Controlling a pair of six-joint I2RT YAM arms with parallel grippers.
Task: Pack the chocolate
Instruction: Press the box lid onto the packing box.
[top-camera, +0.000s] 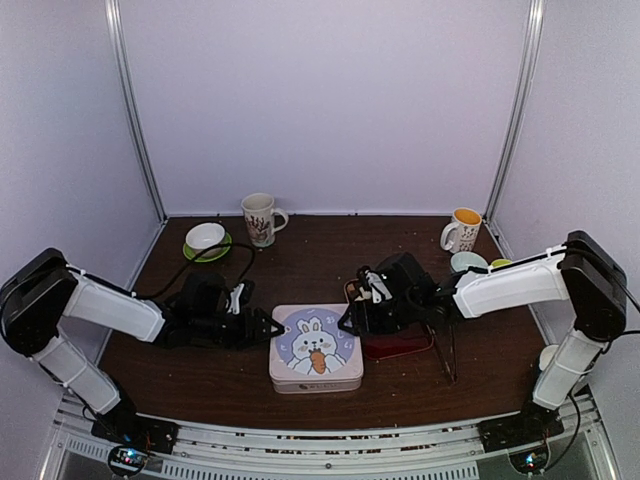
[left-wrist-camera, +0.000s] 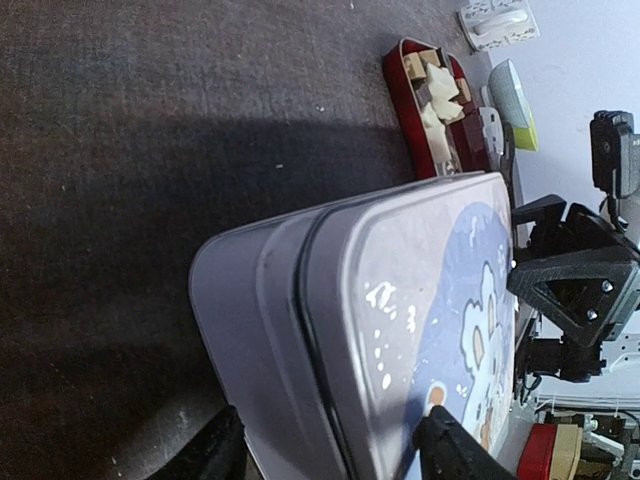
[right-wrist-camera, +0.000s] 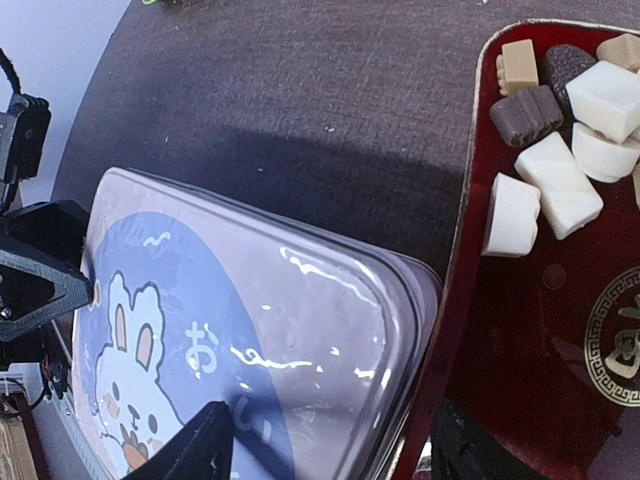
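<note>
Centrally on the bench (top-camera: 320, 262), a lilac tin (top-camera: 315, 352) with a rabbit printed on its lid is flanked by both claws. The left claw (top-camera: 272, 328) is set at the tin's left edge, jaws parted, one finger seen over the lid and the other by the side wall; whether the tin is clamped cannot be told. The right claw (top-camera: 348, 322) is set at the tin's right edge, jaws likewise parted, one finger over the lid and the other over a dark-red tray (right-wrist-camera: 540, 335); no grip can be confirmed. The chocolate (right-wrist-camera: 560, 125), in cream-white, tan and dark brown pieces, is gathered at one end of that tray, just beside the tin.
</note>
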